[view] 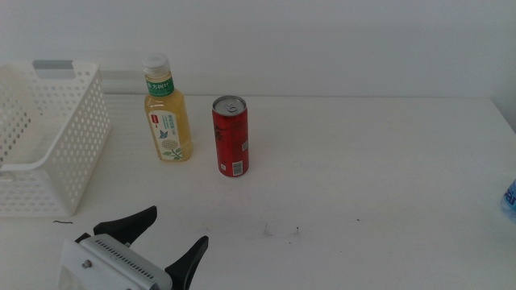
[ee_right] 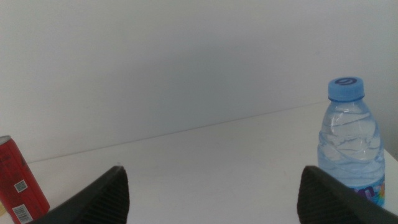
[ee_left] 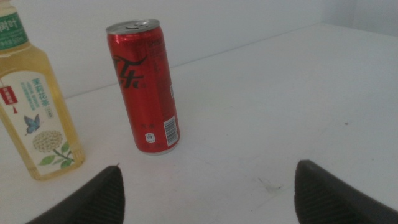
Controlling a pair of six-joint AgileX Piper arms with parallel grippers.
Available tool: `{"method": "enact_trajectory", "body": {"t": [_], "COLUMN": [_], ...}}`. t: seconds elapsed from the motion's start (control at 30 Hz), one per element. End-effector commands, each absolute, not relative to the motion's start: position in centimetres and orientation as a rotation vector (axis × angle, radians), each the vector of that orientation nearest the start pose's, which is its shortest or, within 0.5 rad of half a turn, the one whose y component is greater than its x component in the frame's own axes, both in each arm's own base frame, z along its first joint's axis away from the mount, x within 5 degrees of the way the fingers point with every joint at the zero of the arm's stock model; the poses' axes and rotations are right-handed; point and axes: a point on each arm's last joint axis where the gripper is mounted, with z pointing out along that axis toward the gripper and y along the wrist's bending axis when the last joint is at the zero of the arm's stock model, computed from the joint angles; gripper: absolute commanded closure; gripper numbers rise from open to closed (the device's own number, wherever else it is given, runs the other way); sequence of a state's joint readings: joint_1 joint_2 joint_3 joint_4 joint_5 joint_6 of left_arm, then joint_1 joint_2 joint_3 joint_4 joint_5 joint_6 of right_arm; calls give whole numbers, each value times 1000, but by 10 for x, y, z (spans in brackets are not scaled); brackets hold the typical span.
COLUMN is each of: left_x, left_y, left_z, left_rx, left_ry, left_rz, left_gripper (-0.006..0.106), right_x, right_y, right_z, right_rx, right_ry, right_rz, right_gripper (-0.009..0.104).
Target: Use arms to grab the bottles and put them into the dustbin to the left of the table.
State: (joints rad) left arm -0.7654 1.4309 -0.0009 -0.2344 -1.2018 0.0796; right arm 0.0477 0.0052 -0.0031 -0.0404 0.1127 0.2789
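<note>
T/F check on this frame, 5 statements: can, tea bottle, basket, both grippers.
1. The red can stands upright on the table. True.
2. The tea bottle lies on its side. False: it stands upright, capped.
3. The left gripper holds the can. False: its jaws are open and empty, short of the can.
4. The white basket already holds a bottle. False: none shows in it.
5. The right gripper is open, with the water bottle standing ahead of it. True.

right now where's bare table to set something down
Free: the wide stretch of table from the red can across to the water bottle at the right edge, and in front of the can. Crowded: the left, where basket, tea bottle and can cluster.
</note>
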Motion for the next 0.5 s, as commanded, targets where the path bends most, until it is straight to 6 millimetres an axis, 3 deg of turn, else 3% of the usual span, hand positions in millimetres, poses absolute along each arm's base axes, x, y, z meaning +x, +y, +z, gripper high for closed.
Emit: {"method": "enact_trajectory", "body": {"t": [0.0, 0.1, 0.27, 0.47], "left_x": [132, 140, 176, 213], "left_y": [-100, -105, -124, -140], "left_z": [157, 163, 165, 151], "left_rx": [454, 414, 385, 361], "left_ry": [1652, 1630, 1670, 1687], "left_rz": [-410, -419, -360, -325], "left_gripper": [7, 7, 7, 7], "right_x": [56, 56, 56, 56], "right_y": [2, 2, 2, 2], "right_z": [204, 204, 204, 204], "right_rx": [156, 156, 156, 156], "right_ry": [1584, 1584, 1584, 1584], "right_rz": [207, 207, 207, 207], "right_gripper": [7, 7, 7, 7]}}
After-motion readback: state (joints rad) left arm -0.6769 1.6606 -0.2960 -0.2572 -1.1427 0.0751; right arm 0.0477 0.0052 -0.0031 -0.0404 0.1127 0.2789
